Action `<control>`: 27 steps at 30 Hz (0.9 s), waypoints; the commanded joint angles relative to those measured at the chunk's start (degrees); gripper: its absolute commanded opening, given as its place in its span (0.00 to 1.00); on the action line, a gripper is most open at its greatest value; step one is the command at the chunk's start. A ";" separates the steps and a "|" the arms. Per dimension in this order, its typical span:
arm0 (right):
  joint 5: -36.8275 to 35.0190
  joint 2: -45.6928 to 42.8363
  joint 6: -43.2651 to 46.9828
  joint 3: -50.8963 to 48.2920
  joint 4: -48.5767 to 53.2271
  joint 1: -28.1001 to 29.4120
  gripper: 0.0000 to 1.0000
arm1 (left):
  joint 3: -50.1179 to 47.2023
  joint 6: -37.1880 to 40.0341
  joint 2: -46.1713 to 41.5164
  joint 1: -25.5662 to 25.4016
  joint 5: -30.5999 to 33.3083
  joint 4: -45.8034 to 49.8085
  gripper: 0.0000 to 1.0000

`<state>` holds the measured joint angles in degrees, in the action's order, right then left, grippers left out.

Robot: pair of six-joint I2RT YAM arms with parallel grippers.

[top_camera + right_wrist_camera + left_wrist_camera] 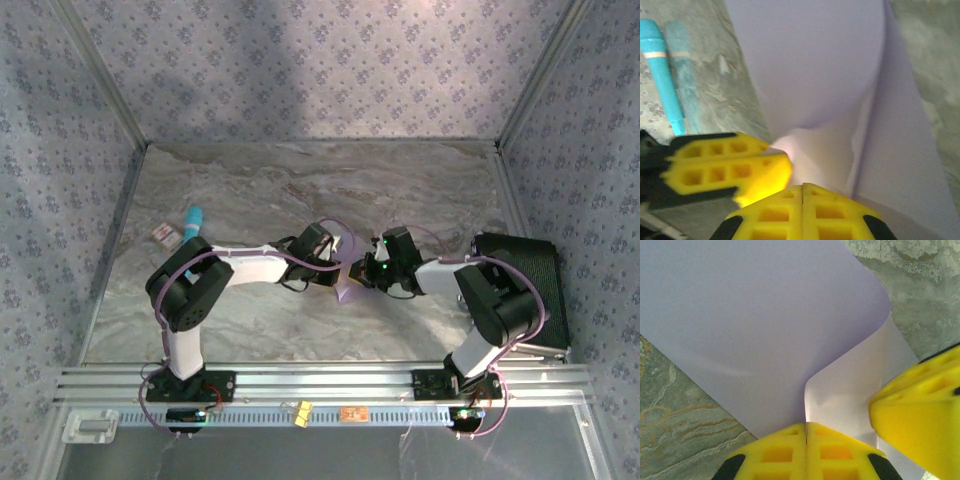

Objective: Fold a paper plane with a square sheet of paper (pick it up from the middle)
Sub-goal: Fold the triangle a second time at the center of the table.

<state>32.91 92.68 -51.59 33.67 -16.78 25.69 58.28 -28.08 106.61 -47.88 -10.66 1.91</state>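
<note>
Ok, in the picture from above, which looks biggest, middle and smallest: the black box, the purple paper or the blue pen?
1. black box, easily the largest.
2. purple paper, going by the part that shows. The rest is hidden, so its lead over the pen is unsure.
3. blue pen, smallest.

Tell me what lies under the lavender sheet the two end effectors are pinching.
Marbled tabletop shows past the edges of the square sheet of paper, pinched by the left end effector and right end effector. Anything directly beneath the curled sheet is covered.
</note>
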 commanded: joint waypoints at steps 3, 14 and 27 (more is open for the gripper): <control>-0.13 0.39 1.61 3.57 2.58 -1.64 0.00 | -0.36 0.92 0.73 0.33 0.72 2.83 0.00; -3.61 4.87 3.87 0.10 4.48 -3.00 0.00 | -0.98 1.09 0.44 0.41 0.86 2.75 0.00; 1.62 3.08 4.85 6.72 6.55 -4.22 0.00 | -0.39 2.06 0.70 0.53 0.64 4.07 0.00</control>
<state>33.08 96.01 -48.82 37.50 -12.69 21.91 58.26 -27.27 106.61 -47.83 -10.68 1.98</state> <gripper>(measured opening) 0.052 0.049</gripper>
